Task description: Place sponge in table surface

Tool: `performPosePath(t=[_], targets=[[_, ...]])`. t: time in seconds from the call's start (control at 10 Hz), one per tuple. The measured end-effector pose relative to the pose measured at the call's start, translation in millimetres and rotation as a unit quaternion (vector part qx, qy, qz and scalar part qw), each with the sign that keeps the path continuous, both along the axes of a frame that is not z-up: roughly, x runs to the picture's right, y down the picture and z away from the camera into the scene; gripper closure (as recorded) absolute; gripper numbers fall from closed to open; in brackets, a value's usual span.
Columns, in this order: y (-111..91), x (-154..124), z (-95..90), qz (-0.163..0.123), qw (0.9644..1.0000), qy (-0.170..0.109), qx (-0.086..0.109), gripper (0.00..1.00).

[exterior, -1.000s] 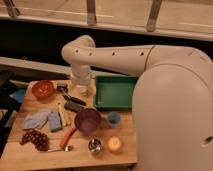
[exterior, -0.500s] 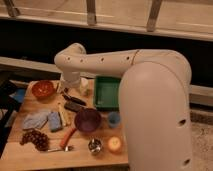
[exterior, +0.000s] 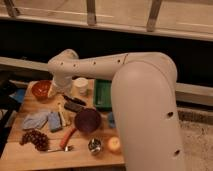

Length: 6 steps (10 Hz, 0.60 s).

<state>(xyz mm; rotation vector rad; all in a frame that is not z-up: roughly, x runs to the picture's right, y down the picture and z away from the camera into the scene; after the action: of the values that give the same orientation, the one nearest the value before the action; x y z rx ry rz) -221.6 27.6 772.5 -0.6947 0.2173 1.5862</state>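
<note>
While hand [exterior: 72, 102] hovers over table [exterior: 82, 159] — cluttered, wooden

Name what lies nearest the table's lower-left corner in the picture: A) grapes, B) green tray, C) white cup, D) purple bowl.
A: the grapes lie at that corner of the table, while the end effector hangs farther back between the orange bowl and the white cup.
</note>
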Motion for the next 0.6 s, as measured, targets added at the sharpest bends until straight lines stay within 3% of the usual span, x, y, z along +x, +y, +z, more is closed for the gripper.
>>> performPosePath(t=[0.4,0.6], targets=[[3.9,-4.4,0.3,-0.014,0.9999,0.002,-0.006,0.26],[21.3,-23.5,-2.9,-0.024,0.9995,-0.004,-0.019,0.26]])
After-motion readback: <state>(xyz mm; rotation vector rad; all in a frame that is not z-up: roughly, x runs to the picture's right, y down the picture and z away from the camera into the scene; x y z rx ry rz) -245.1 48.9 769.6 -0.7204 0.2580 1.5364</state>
